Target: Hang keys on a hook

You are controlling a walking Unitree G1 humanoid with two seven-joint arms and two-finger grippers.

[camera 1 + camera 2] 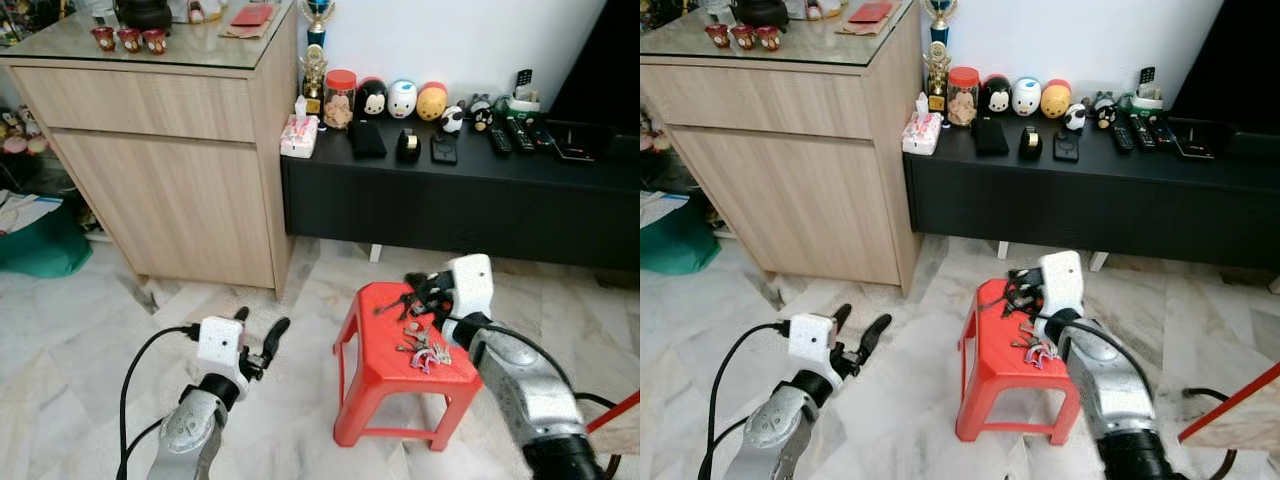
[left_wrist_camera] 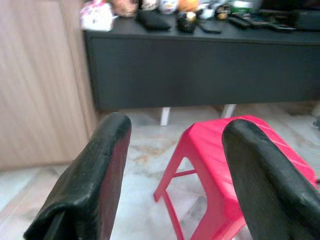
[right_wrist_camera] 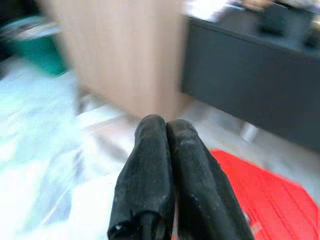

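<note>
One bunch of keys (image 1: pixel 424 350) is lying on the red stool (image 1: pixel 385 375). Right gripper (image 1: pixel 412 292) is hovering over the stool's far edge, fingers pressed together, gripping another bunch of keys. Left gripper (image 1: pixel 262 332) is idling over the floor (image 1: pixel 70 330), fingers spread, empty

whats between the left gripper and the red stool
Only bare marble floor lies between the left gripper and the red stool, seen in the left eye view.

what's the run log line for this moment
task: hang keys | keys: some loose on red stool | right hand: shut, holding keys, over stool's far edge | left hand: open, idle above floor | hook: unseen
</note>
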